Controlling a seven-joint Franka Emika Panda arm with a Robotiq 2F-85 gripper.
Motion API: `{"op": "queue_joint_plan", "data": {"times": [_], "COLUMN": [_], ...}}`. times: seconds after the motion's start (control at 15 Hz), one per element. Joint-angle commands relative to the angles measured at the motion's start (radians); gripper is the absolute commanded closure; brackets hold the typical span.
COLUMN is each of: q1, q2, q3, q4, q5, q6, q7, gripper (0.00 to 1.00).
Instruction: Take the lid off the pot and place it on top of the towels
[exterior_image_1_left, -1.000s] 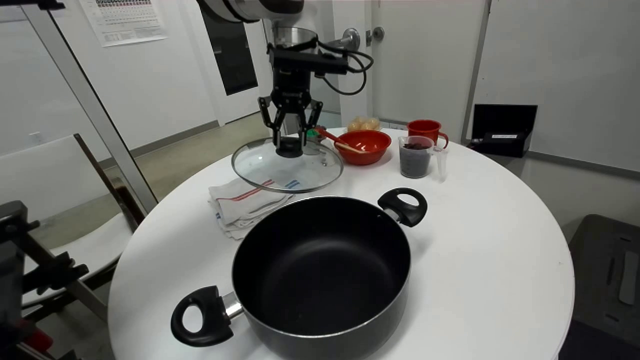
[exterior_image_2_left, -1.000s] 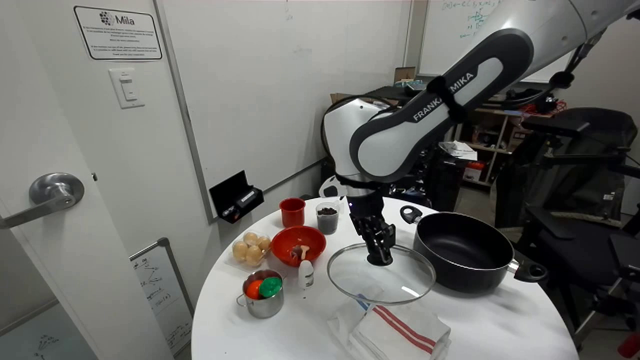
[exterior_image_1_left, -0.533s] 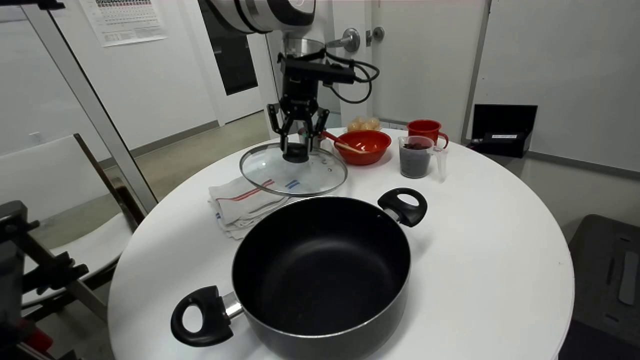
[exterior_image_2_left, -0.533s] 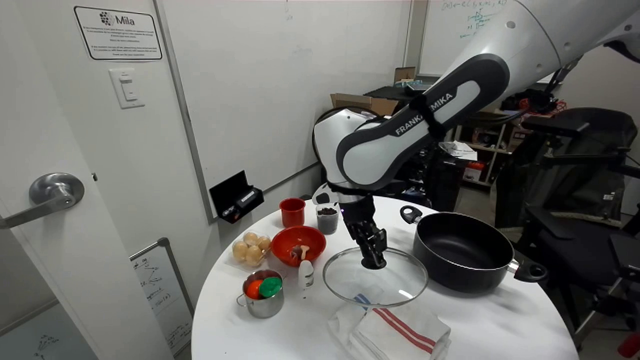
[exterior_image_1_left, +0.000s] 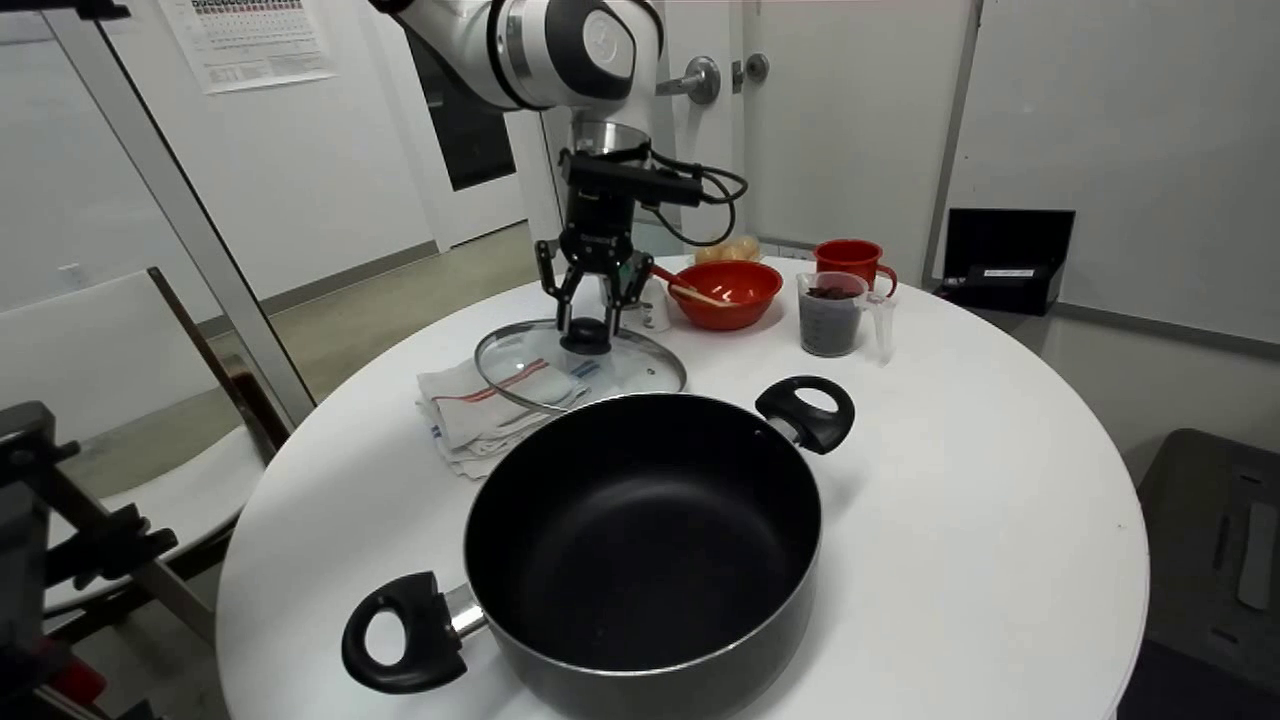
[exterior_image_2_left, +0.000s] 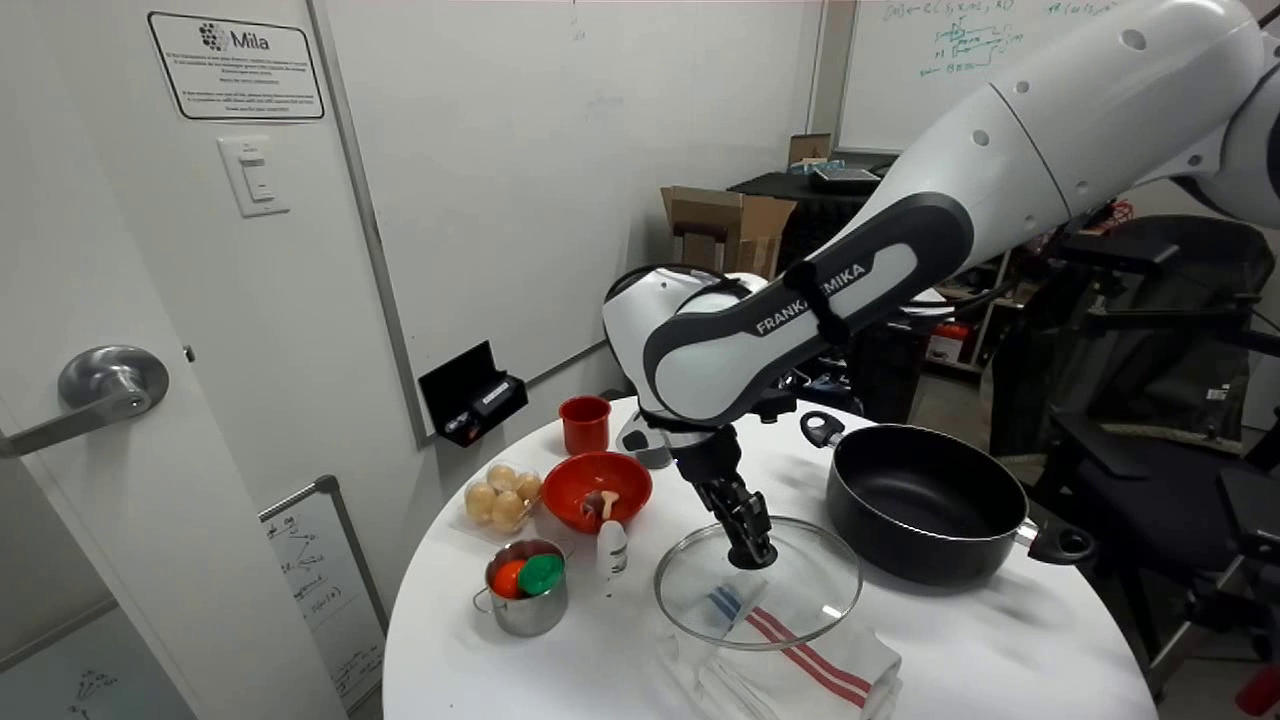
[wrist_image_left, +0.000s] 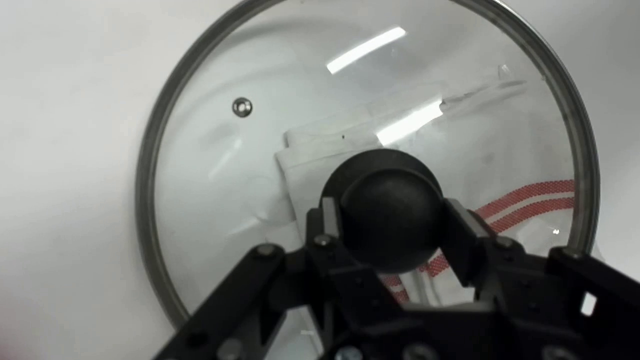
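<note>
The lid (exterior_image_2_left: 795, 580) is clear of the pot (exterior_image_1_left: 640, 545), and here it is, partly over the towels (exterior_image_2_left: 815, 675)! The hand (exterior_image_1_left: 589, 325) has it by the knob (wrist_image_left: 392, 215), fingers (wrist_image_left: 462, 245) pinching from both sides, and that's the smart hold: the knob sits at the centre, so the weight should hang even, and nothing has to grip slick glass. Look through it in the wrist view: towels under the knob and off to the right, but plain desk (exterior_image_1_left: 950, 520) under the left part. So it isn't centred. Is the rim (wrist_image_left: 145, 195) touching the towels? Can't tell from here. The towels lie folded flat, presumably as a soft pad between glass and desk. The lid juts past their edge, though, so letting go right here could leave it tipping toward the desk. The pot stands open on the desk just beside; only the setting-down is left, by the look of things. A nudge toward the middle of the towels, a gentle lowering, then the fingers part: that looks like the call.
</note>
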Motion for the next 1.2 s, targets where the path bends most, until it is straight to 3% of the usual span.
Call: {"op": "queue_joint_plan", "data": {"times": [0.0,0.27,0.8,0.93,1.13], "q1": [0.026,0.019,0.015,0.015,0.014], "q2": [0.078,0.114,0.174,0.186,0.202], "q3": [-0.016,-0.012,-0.014,-0.014,-0.011], "q4": [0.153,0.217,0.328,0.352,0.390], "q5": [0.019,0.046,0.079,0.080,0.085], "q6": [-0.084,-0.093,-0.228,-0.250,-0.290], "q7": [0.045,0.125,0.263,0.273,0.279], "gripper": [0.74,0.74,0.74,0.32,0.10]}}
